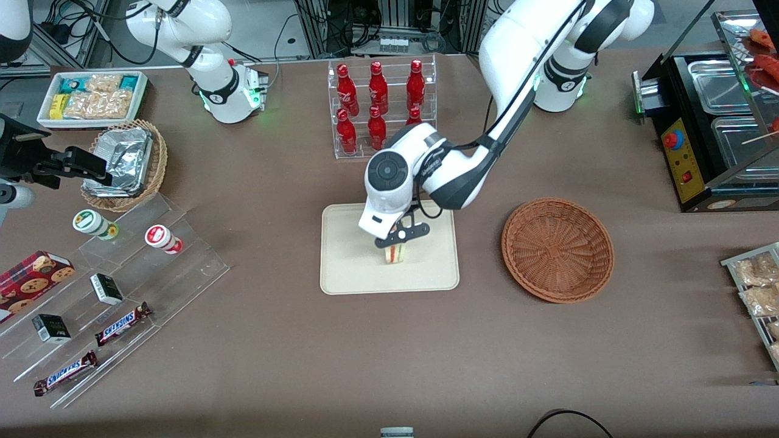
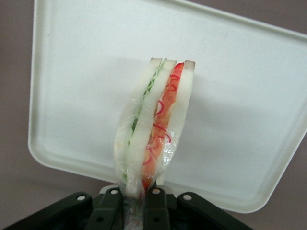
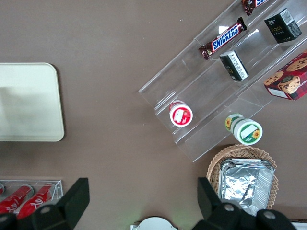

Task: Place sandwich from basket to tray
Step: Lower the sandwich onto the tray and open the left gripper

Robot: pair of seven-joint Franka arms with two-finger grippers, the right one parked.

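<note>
My left gripper (image 1: 400, 243) is over the middle of the cream-white tray (image 1: 347, 267) and is shut on the sandwich (image 1: 395, 254), a wrapped wedge with red and green filling. In the left wrist view the black fingers (image 2: 158, 211) pinch the narrow end of the sandwich (image 2: 156, 124), which hangs edge-down over the tray (image 2: 240, 96). Whether it touches the tray I cannot tell. The reddish-brown wicker basket (image 1: 557, 249) lies empty beside the tray, toward the working arm's end of the table. The tray's corner also shows in the right wrist view (image 3: 29, 100).
A clear rack of red bottles (image 1: 380, 103) stands farther from the front camera than the tray. Toward the parked arm's end are a tan basket of foil packets (image 1: 125, 163), an acrylic stepped stand with snacks (image 1: 115, 292) and a white snack box (image 1: 91, 97). A black food warmer (image 1: 712, 128) stands toward the working arm's end.
</note>
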